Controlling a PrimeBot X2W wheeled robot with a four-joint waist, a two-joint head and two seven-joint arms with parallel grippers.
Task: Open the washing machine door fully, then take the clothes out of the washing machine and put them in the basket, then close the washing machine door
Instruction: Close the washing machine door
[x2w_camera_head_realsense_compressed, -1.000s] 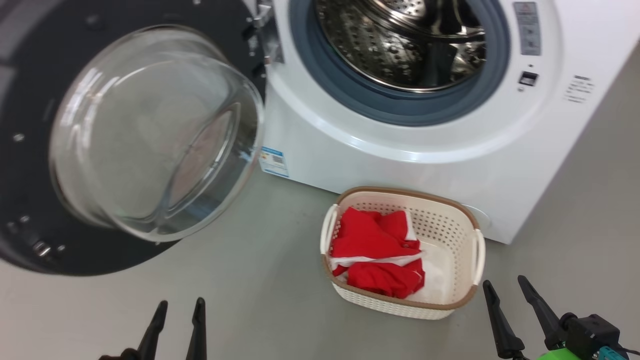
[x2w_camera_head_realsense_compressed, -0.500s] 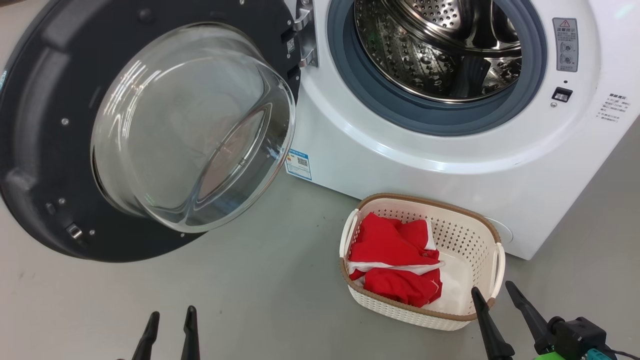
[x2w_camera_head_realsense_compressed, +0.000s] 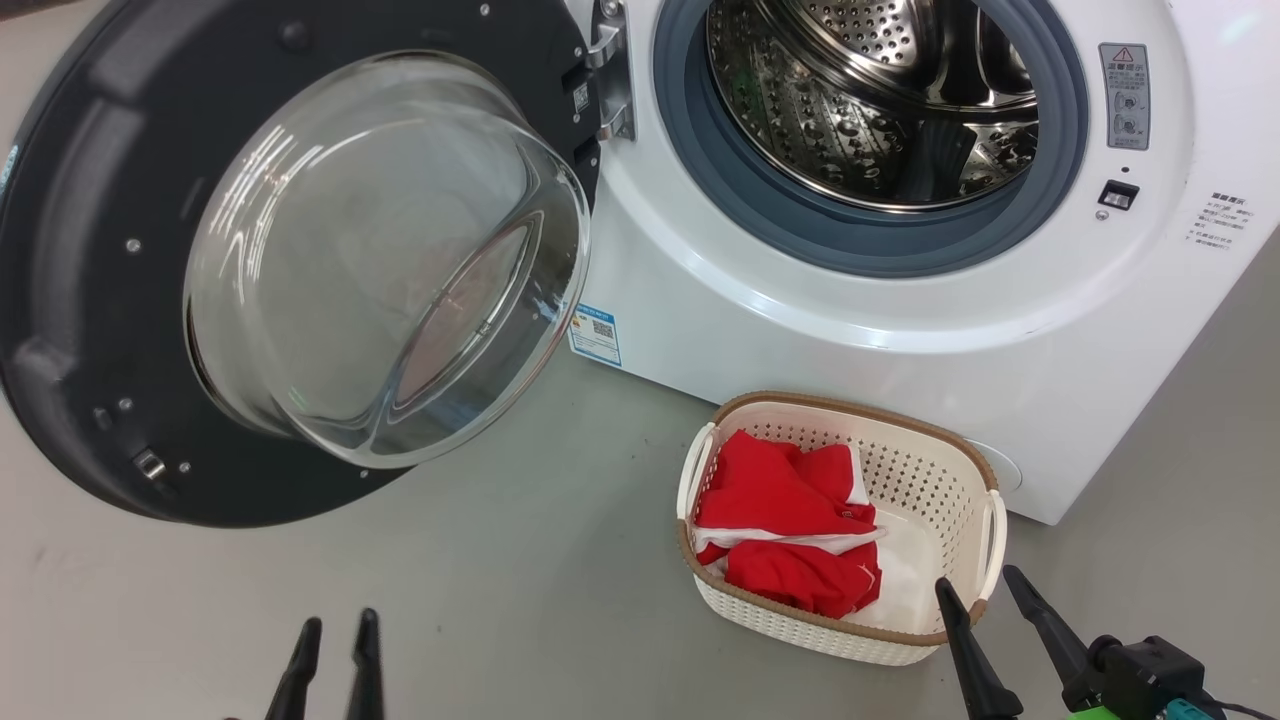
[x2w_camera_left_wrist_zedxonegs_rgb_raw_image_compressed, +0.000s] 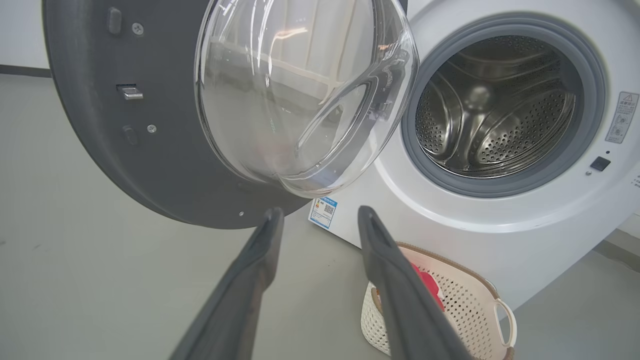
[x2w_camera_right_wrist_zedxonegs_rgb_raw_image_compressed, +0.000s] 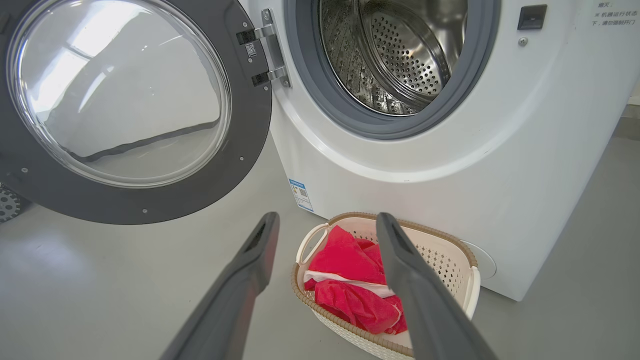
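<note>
The washing machine (x2w_camera_head_realsense_compressed: 800, 330) stands at the upper right, and its steel drum (x2w_camera_head_realsense_compressed: 870, 90) holds no fabric that I can see. The washing machine door (x2w_camera_head_realsense_compressed: 90, 250) is swung wide open to the left, glass bowl facing me. The basket (x2w_camera_head_realsense_compressed: 850, 408) sits on the floor against the machine's front, with the red and white clothes (x2w_camera_head_realsense_compressed: 780, 500) lying inside it. My left gripper (x2w_camera_head_realsense_compressed: 338, 622) hovers low over bare floor below the door, open and empty. My right gripper (x2w_camera_head_realsense_compressed: 976, 580) is open at the basket's near right corner, holding nothing. Its own view has the clothes (x2w_camera_right_wrist_zedxonegs_rgb_raw_image_compressed: 345, 260) just beyond the fingers.
Grey floor (x2w_camera_head_realsense_compressed: 520, 560) stretches between the door and the basket. A blue label (x2w_camera_head_realsense_compressed: 595, 335) marks the machine's lower left corner and the metal hinge (x2w_camera_head_realsense_compressed: 610, 80) sits at the door's right. A toothed wheel (x2w_camera_right_wrist_zedxonegs_rgb_raw_image_compressed: 7, 202) shows at the left edge under the door.
The head camera has swung, shifting the whole scene rightward in view. My left gripper's fingers have drawn slightly closer together. The door, basket and clothes have stayed put.
</note>
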